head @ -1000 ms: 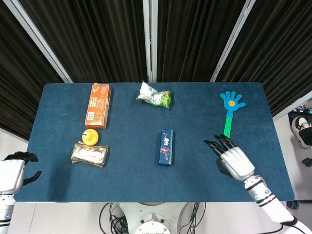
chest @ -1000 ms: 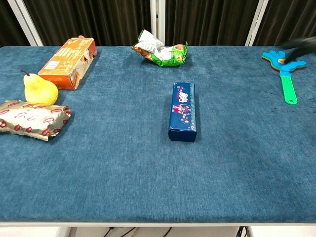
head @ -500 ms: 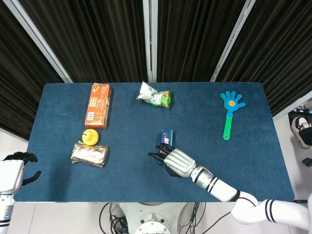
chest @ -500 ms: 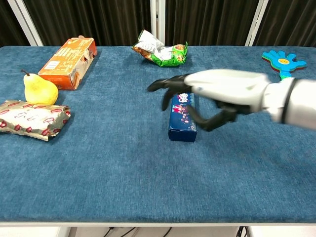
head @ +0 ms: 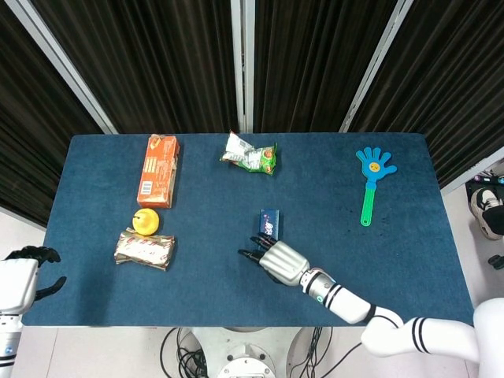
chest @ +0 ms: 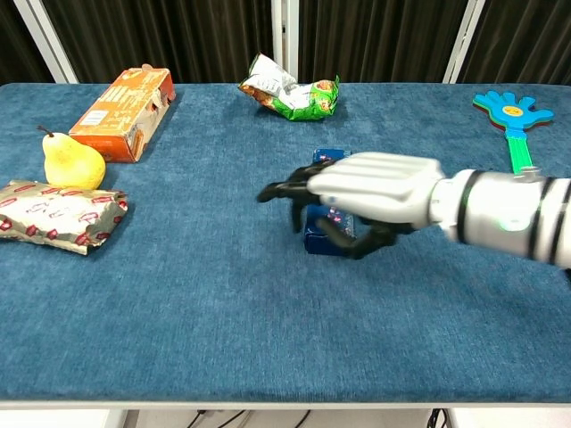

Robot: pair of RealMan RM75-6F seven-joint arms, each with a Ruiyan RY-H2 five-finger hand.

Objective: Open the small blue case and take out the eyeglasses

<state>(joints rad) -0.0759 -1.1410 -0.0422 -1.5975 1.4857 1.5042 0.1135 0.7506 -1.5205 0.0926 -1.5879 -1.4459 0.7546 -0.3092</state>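
**Two hands in view, right one over the blue case**

One small blue rectangular case [head: 269,224] with a printed lid lies near the middle of the blue cloth-covered table [head: 394,260], long axis running away from the robot. Its lid is shut. The white right hand [head: 276,260] with dark fingers sits over the near end of the case, covering much of it in both views. From the chest view the right hand [chest: 366,198] has its fingers spread forward and slightly curled, the thumb reaching under toward the near face of the case [chest: 326,156]; whether the fingers actually touch or grip it I cannot tell.

The left hand [head: 24,276] rests off the table's near left corner, fingers curled and apart, holding nothing.

Elsewhere on the table: an orange cardboard carton [head: 158,170] at the far left, a yellow pear [head: 145,221] just nearer, a crinkled foil snack packet [head: 144,249] beside the pear, a green and white crumpled bag [head: 250,155] at the far middle, and a blue and green plastic hand clapper [head: 372,181] at the far right.
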